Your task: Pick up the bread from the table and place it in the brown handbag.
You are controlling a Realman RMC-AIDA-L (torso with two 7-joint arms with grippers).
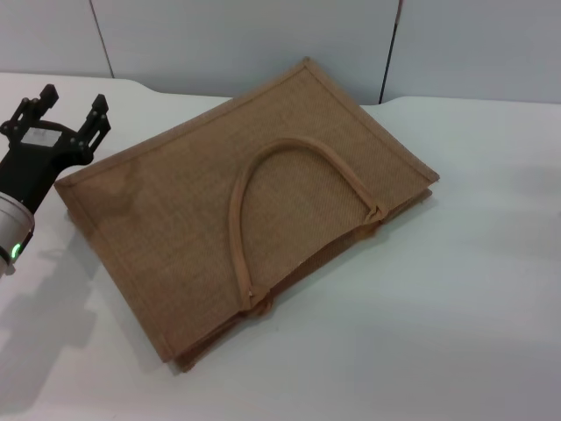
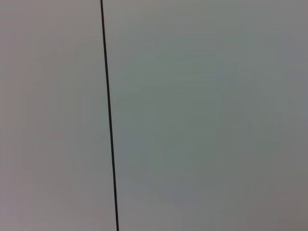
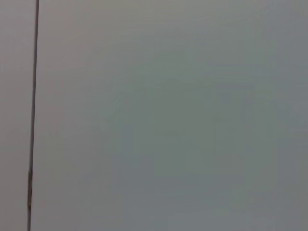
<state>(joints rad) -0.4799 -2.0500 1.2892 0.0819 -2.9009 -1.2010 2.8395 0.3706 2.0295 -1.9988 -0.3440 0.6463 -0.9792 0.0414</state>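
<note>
Bread is nowhere to be seen: neither on the open white table [image 1: 456, 289] nor at the bag's mouth, so it is either inside the bag already or out of frame, and I cannot tell which.

Nearest the robot, bare tabletop runs along the front edge. Next comes the brown handbag [image 1: 184, 237], lying flat on its side and turned at an angle, its opening along the long near edge, toward the front right. 1 looped handle [image 1: 294, 189] lies flat on the upper face; the second shows only as small ends at the mouth. The mouth looks pressed nearly closed.

Beyond and to the left, the left gripper [image 1: 72, 103] hovers near the bag's far-left corner, its 2 dark fingers spread apart and nothing between them. The right gripper does not appear in the head view. Both wrist views show only a pale wall panel with a dark seam [image 2: 109, 120].

My reading is that the placing is either finished or not yet set up. If bread remains to be placed, the step would go best by having 1 gripper lift the upper edge at the mouth, so the loaf slides in low and level rather than pushing the flat bag across the smooth table.
</note>
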